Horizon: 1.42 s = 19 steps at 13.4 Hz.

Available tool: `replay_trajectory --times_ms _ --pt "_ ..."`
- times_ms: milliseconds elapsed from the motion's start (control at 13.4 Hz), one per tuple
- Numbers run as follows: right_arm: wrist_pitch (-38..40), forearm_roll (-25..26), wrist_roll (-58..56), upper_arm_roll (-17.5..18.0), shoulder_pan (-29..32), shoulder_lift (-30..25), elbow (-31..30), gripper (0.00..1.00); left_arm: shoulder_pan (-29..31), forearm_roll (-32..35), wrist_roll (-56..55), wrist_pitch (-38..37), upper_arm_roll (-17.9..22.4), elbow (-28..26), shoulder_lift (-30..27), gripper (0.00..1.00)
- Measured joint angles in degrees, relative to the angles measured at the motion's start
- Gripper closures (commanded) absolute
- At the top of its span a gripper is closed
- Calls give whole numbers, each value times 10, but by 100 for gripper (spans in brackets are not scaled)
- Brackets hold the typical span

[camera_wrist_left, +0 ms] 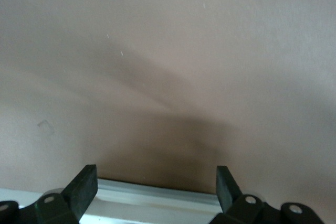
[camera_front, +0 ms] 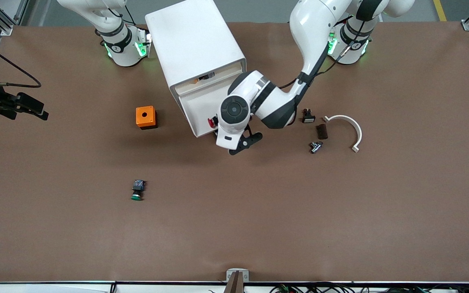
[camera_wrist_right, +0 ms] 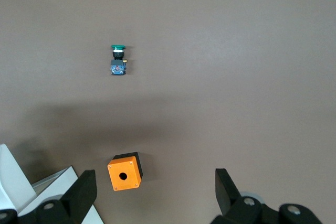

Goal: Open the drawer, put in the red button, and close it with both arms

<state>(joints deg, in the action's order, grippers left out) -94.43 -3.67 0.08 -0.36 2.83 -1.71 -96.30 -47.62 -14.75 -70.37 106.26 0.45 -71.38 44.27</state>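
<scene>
The white cabinet (camera_front: pixel 196 44) stands between the arm bases, with one drawer (camera_front: pixel 196 108) pulled out toward the front camera. The red button (camera_front: pixel 211 121) lies in the drawer near its front edge, partly hidden by the left hand. My left gripper (camera_front: pixel 246 143) is open and empty, just past the drawer's front edge, low over the table. In the left wrist view the gripper (camera_wrist_left: pixel 157 174) has the drawer's white rim (camera_wrist_left: pixel 157 198) between its fingers. My right gripper (camera_wrist_right: pixel 155 182) is open and empty, raised high, and shows at the front view's edge (camera_front: pixel 31 108).
An orange box (camera_front: pixel 146 117) with a round hole sits beside the drawer toward the right arm's end. A green-capped button (camera_front: pixel 137 190) lies nearer the front camera. A white curved piece (camera_front: pixel 350 126), two small black parts (camera_front: pixel 321 131) and a metal part (camera_front: pixel 316 146) lie toward the left arm's end.
</scene>
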Motion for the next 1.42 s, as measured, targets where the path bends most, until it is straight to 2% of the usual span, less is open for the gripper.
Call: replay_trajectory --times_ms 299,524,1048,1273,1422 --pt "-3 1 0 11 1 0 35 0 -51 0 -16 -1 -3 -9 0 1" --pt "-1 26 25 -3 -29 5 57 0 -80 0 -31 -1 -5 -13 0 1" --pt "32 33 30 -14 -39 37 89 0 -86 -1 -39 0 -24 -14 3 1" --pt "34 33 30 -14 -39 37 83 0 -69 8 -38 3 4 -9 0 1" --pt "34 33 30 -13 -39 38 82 0 -38 51 -27 3 33 -5 -12 1"
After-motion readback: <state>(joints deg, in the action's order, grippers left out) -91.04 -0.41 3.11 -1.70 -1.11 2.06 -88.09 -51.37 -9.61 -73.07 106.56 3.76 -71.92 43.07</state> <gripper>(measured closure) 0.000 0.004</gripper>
